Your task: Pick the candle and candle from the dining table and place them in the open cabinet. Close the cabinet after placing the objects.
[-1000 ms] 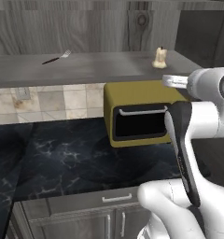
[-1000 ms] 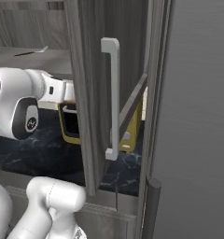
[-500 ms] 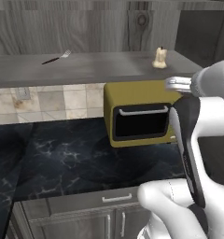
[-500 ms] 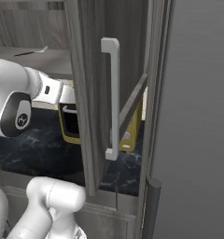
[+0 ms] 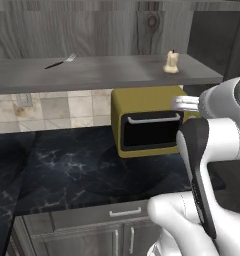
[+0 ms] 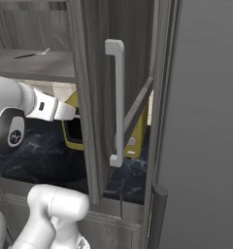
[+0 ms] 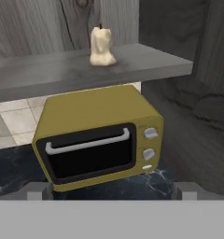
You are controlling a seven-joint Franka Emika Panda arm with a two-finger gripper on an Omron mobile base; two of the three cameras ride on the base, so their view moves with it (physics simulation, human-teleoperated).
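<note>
Gripper (image 7: 112,193) fingers are being held wide apart and empty, with the tips showing at the bottom corners of the hand view, aimed at the microwave and the shelf above it. Nothing is being carried, and the hand is judged to be moving in toward the microwave.

Largest in the scene, the cabinet (image 6: 84,97) is being left open: its door is showing its broad face in the right base view, the bar handle (image 6: 116,102) facing the camera. It is presumably being kept open because a second candle has yet to be stored before closing. The cabinet shelf (image 5: 92,72) is being used as the storage place, running flat above the tiled wall. The yellow microwave (image 5: 149,122) is sitting below the shelf's right end on the black marbled counter (image 5: 67,170).

One candle (image 5: 171,62) is standing upright near the right end of the shelf, about midway between its front and back edges. A fork (image 5: 61,62) is lying toward the left part of the shelf, well apart from the candle.

Against the earlier pictures, the arm is being lowered toward the microwave in the left base view, while candle, fork and door are staying where they were.
</note>
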